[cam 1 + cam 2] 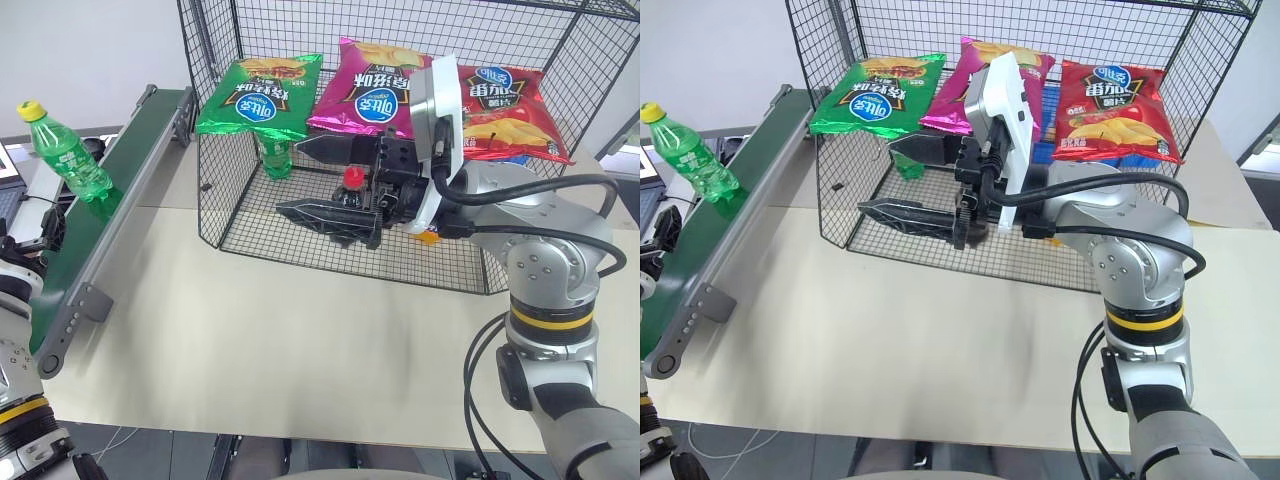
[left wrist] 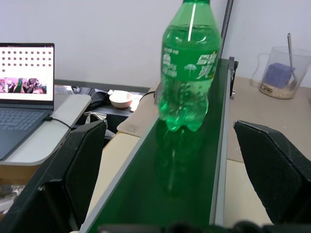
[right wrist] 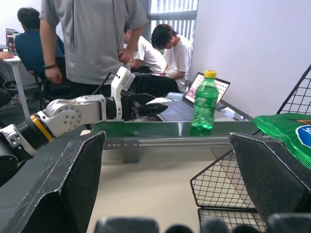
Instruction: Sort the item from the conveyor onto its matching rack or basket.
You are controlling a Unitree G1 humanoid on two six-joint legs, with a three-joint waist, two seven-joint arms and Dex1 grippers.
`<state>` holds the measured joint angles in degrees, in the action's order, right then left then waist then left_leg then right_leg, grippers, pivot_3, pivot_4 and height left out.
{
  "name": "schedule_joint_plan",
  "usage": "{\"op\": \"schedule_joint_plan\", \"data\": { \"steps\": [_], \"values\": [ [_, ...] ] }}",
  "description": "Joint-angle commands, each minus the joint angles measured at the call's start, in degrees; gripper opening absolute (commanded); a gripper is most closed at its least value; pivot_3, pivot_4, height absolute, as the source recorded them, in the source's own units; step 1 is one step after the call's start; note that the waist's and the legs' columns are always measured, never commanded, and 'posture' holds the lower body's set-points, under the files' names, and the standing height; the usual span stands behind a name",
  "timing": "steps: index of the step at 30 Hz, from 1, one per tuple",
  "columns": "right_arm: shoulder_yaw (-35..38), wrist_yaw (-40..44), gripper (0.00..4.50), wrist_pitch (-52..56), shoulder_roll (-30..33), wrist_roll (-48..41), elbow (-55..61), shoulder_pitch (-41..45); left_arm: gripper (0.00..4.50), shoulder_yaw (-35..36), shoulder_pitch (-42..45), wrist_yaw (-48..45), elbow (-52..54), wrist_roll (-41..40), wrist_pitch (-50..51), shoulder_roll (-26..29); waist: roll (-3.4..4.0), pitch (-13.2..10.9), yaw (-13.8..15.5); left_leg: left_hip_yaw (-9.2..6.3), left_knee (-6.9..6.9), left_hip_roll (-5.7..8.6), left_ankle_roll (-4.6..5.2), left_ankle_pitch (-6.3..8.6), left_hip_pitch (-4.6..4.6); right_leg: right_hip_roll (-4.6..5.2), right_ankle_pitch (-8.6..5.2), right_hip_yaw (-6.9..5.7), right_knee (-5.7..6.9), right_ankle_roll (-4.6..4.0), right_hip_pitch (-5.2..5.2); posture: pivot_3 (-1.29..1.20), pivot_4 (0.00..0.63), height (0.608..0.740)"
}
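The green soda bottle (image 1: pixel 65 152) stands upright on the conveyor (image 1: pixel 105 205), yellow cap up, at the far left of the scene and well apart from the wire cage (image 1: pixel 400 150) on the table (image 1: pixel 300 340). We read this as the approach step — nothing is gripped yet. In the left wrist view the bottle sits on the belt ahead of our left gripper (image 2: pixel 180 145), whose two black fingers are spread wide with nothing between them; the right wrist view shows that gripper (image 3: pixel 153 108) just short of the bottle, level with the belt.

Our right gripper (image 1: pixel 325 180) hangs near the cage's front, pointing left, its fingers also wide apart and empty.

Next, we judge, the left gripper must wait nearly in place until the belt brings the bottle's body between its fingers, then close — squarely, since a tall light bottle could tip if nudged on one side. Inside the cage, chip bags (image 1: pixel 265 95) hang along the back, with another green bottle (image 1: pixel 277 157) below them.
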<state>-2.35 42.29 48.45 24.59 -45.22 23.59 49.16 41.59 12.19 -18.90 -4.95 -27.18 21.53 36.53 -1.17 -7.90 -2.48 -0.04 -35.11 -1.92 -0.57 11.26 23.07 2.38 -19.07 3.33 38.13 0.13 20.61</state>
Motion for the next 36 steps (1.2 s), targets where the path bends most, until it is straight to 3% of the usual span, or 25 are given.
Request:
{"op": "schedule_joint_plan", "data": {
  "steps": [1, 23, 24, 27, 36],
  "values": [
    [0.7, -0.3, 4.50, -1.7, -0.1, -0.1, 1.7, 0.8, 4.45, 0.3, 0.9, -0.5, -0.5, 0.2, -1.5, 2.2, 0.00, 0.0, 0.0, 0.00, 0.00, 0.00, 0.00, 0.00, 0.00, 0.01, 0.00, -0.03, 0.00, 0.00, 0.01, 0.00, 0.150, 0.740],
    [0.9, -1.4, 4.50, -1.3, 0.3, -0.4, 2.2, 1.1, 4.45, -0.3, 2.4, -0.5, -10.0, 2.2, -7.3, 4.3, 0.00, 0.0, 0.0, 0.04, 0.08, -0.02, 0.00, 0.00, 0.06, 0.11, 0.02, -0.11, 0.01, -0.03, 0.17, 0.00, 0.150, 0.740],
    [0.8, -1.3, 4.50, -1.3, 0.3, -0.3, 2.1, 1.1, 3.95, 0.0, 2.0, -0.6, -9.7, 1.8, -7.5, 4.0, 0.00, 0.0, 0.1, 0.03, 0.08, -0.02, 0.00, 0.00, 0.06, 0.12, 0.02, -0.11, 0.02, -0.03, 0.17, 0.00, 0.150, 0.740],
    [0.8, -1.1, 4.50, -1.3, 0.5, -0.3, 2.0, 1.1, 3.06, 0.7, 1.1, -1.0, -8.7, 0.8, -7.4, 3.4, 0.00, 0.0, 0.1, 0.03, 0.09, -0.02, 0.00, 0.00, 0.06, 0.17, 0.02, -0.11, 0.01, -0.04, 0.17, 0.00, 0.150, 0.740],
    [1.1, -0.4, 4.50, -1.4, 2.1, -0.2, 3.3, -1.4, 3.05, -1.8, -2.8, -8.5, 2.5, -7.1, 1.2, 4.6, -0.04, 0.0, 0.4, 0.00, 0.11, -0.02, 0.00, 0.00, 0.10, 0.27, 0.04, -0.10, -0.02, -0.07, 0.18, 0.00, 0.150, 0.740]
  ]
}}
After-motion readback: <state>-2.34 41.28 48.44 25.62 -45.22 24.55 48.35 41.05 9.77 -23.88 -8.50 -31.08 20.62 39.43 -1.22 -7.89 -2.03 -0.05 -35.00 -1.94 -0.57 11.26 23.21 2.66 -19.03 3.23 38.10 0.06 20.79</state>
